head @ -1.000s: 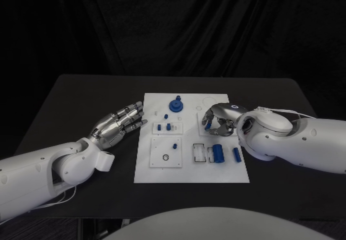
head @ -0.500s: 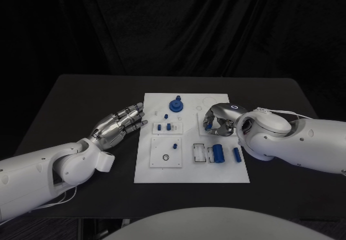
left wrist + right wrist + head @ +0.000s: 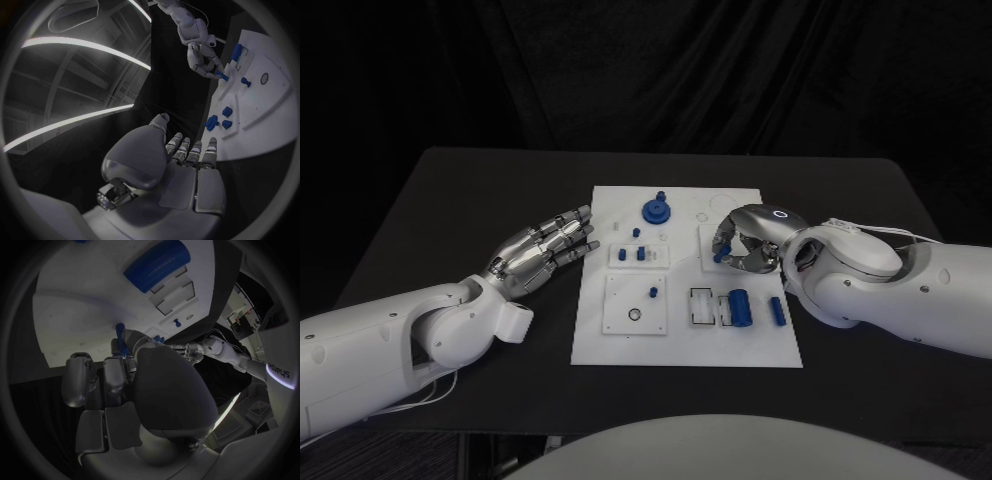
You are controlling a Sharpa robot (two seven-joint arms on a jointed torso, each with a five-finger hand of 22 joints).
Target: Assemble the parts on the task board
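Right silver hand (image 3: 743, 243) was curled over the right-hand part of the white plastic task board (image 3: 687, 345), its fingers closed round a small blue peg-like part (image 3: 720, 256); the left wrist view showed the same part (image 3: 222, 76) pinched at the fingertips just above the board, and the right wrist view showed its blue tip (image 3: 120, 330) against the board's surface. Left silver hand (image 3: 542, 249) was held in the air above the black table (image 3: 459, 200) just beside the board's left edge, palm sideways, fingers extended and slightly apart, holding nothing. On the board stood a round blue knob-shaped part (image 3: 653, 211) near the far edge, two short blue pegs (image 3: 632, 254) in a small white block at centre left, a small blue pin (image 3: 652, 293) in the white block nearer the robot, and a blue cylinder (image 3: 738, 307) lying in a rectangular recess, with a slimmer blue bar (image 3: 773, 309) just beside it.
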